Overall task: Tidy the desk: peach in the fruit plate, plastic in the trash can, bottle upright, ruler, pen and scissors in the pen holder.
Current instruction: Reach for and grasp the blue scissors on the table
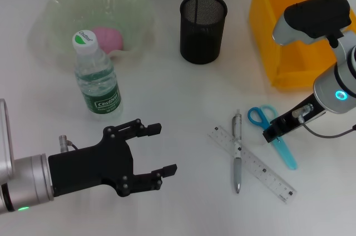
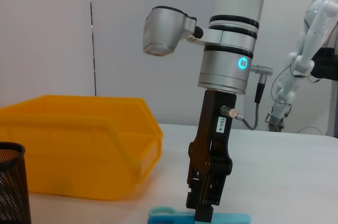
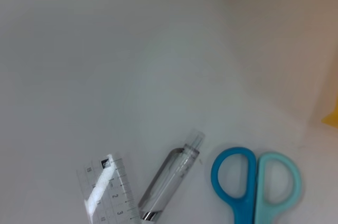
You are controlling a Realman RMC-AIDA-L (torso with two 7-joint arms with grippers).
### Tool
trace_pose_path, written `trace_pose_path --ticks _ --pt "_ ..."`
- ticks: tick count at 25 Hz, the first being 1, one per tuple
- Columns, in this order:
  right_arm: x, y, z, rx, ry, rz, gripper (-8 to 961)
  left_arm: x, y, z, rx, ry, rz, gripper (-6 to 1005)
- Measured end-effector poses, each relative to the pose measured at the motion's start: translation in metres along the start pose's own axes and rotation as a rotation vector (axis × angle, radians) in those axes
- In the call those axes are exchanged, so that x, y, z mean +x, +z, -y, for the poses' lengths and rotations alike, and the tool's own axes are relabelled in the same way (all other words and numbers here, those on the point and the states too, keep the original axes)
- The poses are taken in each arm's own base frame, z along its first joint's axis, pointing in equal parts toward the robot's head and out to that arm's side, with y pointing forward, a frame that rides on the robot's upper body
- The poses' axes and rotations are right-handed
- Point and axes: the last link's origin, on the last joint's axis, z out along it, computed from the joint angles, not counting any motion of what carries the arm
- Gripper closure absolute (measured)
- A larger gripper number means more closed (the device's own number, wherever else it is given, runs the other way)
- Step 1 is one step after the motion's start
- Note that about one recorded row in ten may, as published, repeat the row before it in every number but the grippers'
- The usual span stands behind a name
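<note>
White desk [image 1: 167,97], blue two-tone scissors [image 1: 272,127], flat

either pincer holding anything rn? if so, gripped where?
Left pincer: open, empty, hovering over bare table. Right pincer: down at the scissors just below the handle loops, but whether it has closed on them cannot be told.

White table [image 1: 167,88] carries: fruit plate [image 1: 139,10] at far left; bottle [image 1: 97,77] upright just in front of it; black mesh pen holder [image 1: 203,27] far centre; yellow bin [image 1: 292,52] far right. Near-right area: clear ruler [image 1: 261,170] lying diagonal w/ pen [image 1: 237,155] across it, touching; blue scissors [image 1: 272,130] flat just right of them, handles toward the far side, in front of bin. Pen, ruler & scissors all lie flat on the table.
</note>
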Motion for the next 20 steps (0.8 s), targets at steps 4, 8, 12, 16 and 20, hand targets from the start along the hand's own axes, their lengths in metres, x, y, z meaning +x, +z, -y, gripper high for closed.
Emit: trace_pose_path --ticks 4,8,12,16,20 --pt "0.0001 0.0002 0.0001 0.000 0.001 -0.001 577 0.0000 0.0000 0.0000 0.000 0.000 0.000 202" --pt "0.0006 0.0011 0.0004 -0.001 0.002 -0.005 599 0.0000 0.0000 -0.0001 0.000 0.000 0.000 202" --pt "0.0005 0.0017 0.0007 0.000 0.003 -0.008 601 0.0002 -0.0004 0.0005 0.003 0.000 -0.001 202" --pt "-0.0002 0.0019 0.0011 0.001 0.003 -0.003 598 0.0001 -0.0001 0.0001 0.000 0.000 -0.001 202" --pt "0.0000 0.0041 0.0003 0.003 -0.003 -0.013 600 -0.0001 -0.0005 0.0000 0.002 -0.001 0.000 202"
